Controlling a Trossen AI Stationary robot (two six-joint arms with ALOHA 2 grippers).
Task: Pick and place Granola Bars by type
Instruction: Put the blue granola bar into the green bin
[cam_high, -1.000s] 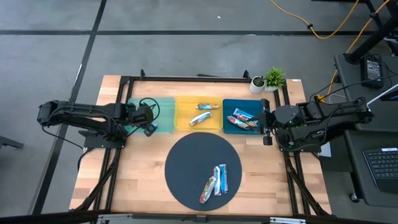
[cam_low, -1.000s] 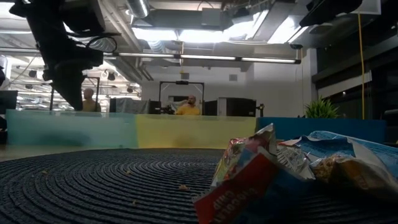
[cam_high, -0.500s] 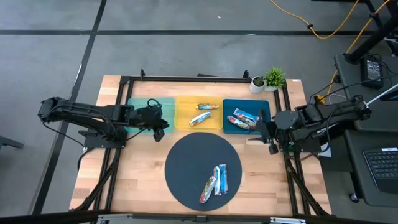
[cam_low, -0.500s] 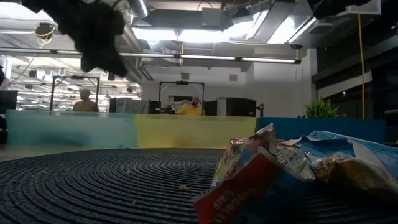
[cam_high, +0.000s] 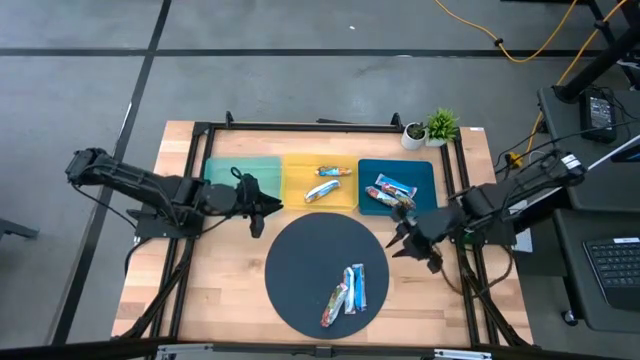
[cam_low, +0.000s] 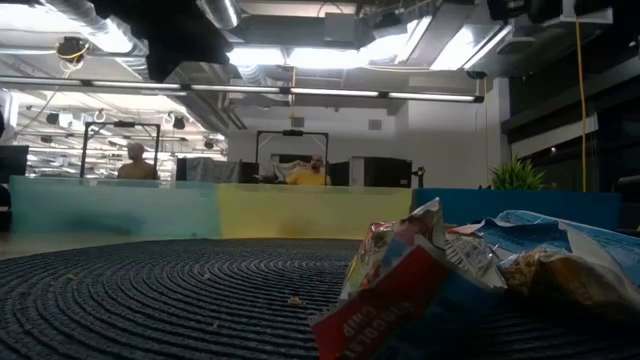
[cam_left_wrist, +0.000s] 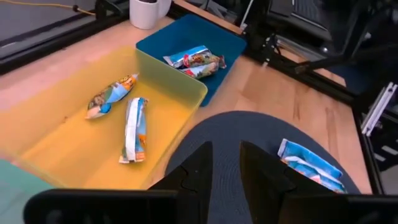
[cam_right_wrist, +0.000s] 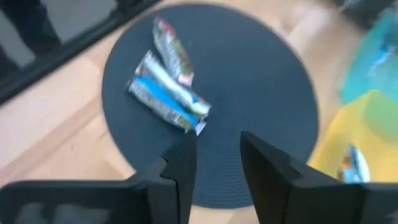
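both pincers (cam_high: 262, 208) nearer mat (cam_high: 300, 255) (one label partly readable)

Open-plan lab: exposed ceiling ducts (cam_low: 300, 75), seated people (cam_low: 305, 172) behind.

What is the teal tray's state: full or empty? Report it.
Not empty: the teal tray shows a blue-wrapped bar, though the left arm covers its near edge.

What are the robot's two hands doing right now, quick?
Left gripper: fingers open, holding nothing, near the round mat's edge.
Right gripper: fingers open, holding nothing, beside the mat.
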